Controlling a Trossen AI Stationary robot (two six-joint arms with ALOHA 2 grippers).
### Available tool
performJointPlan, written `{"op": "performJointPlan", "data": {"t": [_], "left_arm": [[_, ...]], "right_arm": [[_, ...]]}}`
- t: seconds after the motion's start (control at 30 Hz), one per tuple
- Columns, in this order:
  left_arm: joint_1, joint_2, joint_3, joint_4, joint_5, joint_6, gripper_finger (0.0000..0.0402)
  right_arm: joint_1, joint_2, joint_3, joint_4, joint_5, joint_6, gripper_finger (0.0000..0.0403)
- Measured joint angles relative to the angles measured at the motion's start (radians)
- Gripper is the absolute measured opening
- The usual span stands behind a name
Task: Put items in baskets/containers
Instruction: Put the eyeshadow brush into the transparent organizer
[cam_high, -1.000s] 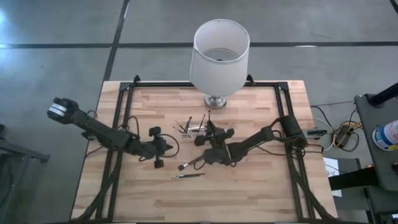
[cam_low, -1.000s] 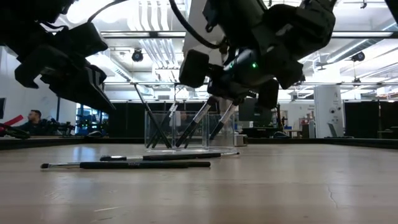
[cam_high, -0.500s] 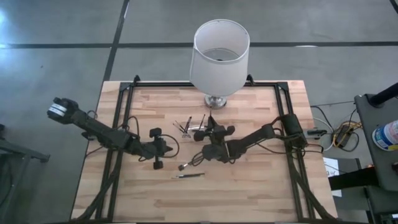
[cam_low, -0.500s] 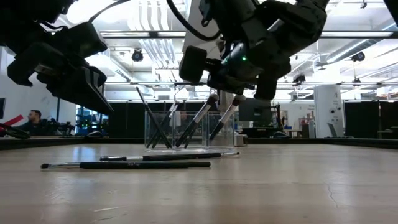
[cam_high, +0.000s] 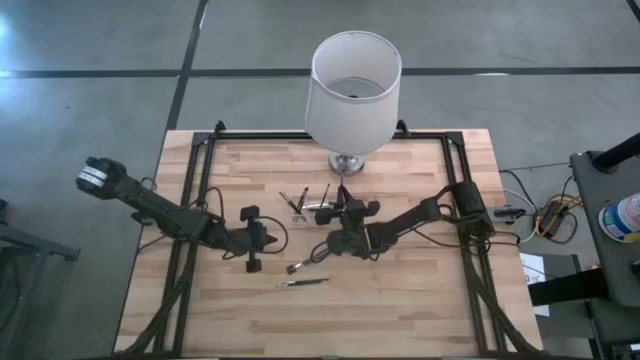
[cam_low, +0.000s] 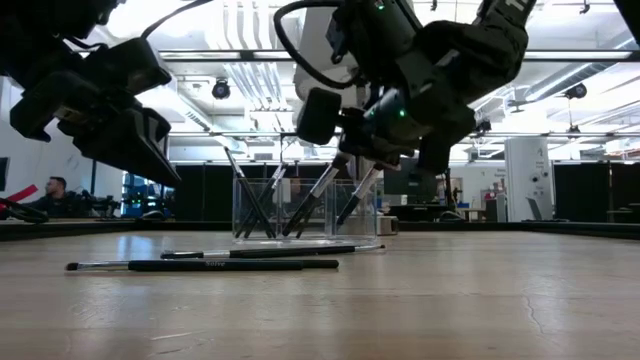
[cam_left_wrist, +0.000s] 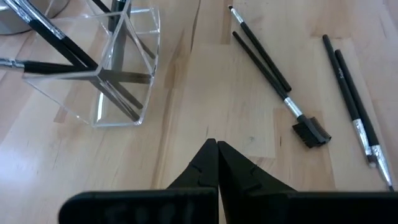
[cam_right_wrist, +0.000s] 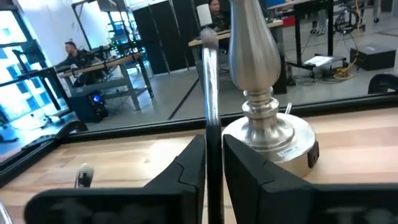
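Low view: no legible writing.

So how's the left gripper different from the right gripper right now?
The left gripper is shut on nothing, while the right gripper has a thin dark stick upright between its fingers. The left gripper hangs above bare wood, with loose sticks lying beyond it; the right gripper is at the clear holder, in front of the lamp base. Both are dark two-finger grippers above the table.
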Motion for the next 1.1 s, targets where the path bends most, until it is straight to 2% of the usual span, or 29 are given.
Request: {"op": "performJointPlan", "data": {"t": [0.2, 0.47, 0.57, 0.73, 0.83, 0.9, 0.93, 1.03, 1.1], "left_arm": [[0.000, 0.000, -0.013, -0.001, 0.000, 0.000, 0.0000], [0.000, 0.000, -0.013, 0.000, 0.000, 0.000, 0.0000], [0.000, 0.000, -0.013, 0.004, 0.000, 0.000, 0.0000], [0.000, 0.000, -0.013, 0.015, 0.013, -0.004, 0.0000], [0.000, 0.000, -0.013, 0.015, 0.070, -0.035, 0.0000], [0.000, 0.000, -0.013, 0.015, 0.116, -0.070, 0.0000], [0.000, 0.000, -0.013, 0.014, 0.133, -0.083, 0.0000], [0.000, 0.000, -0.013, 0.014, 0.167, -0.117, 0.0000], [0.000, 0.000, -0.013, 0.014, 0.166, -0.130, 0.0000]], "right_arm": [[-0.007, 0.000, 0.000, 0.002, -0.102, -0.006, 0.0066], [-0.001, -0.010, 0.001, 0.002, -0.100, -0.041, 0.0084], [0.011, -0.034, 0.017, 0.000, -0.100, -0.115, 0.0093], [0.049, -0.107, 0.047, -0.004, -0.133, -0.334, 0.0108], [0.088, -0.175, 0.053, -0.065, -0.250, -0.498, 0.0114], [0.116, -0.230, 0.053, -0.161, -0.350, -0.485, 0.0116], [0.125, -0.263, 0.055, -0.243, -0.422, -0.430, 0.0116], [0.128, -0.336, 0.109, -0.594, -0.685, -0.131, 0.0116], [0.126, -0.341, 0.165, -0.814, -0.817, -0.027, 0.0116]]}}
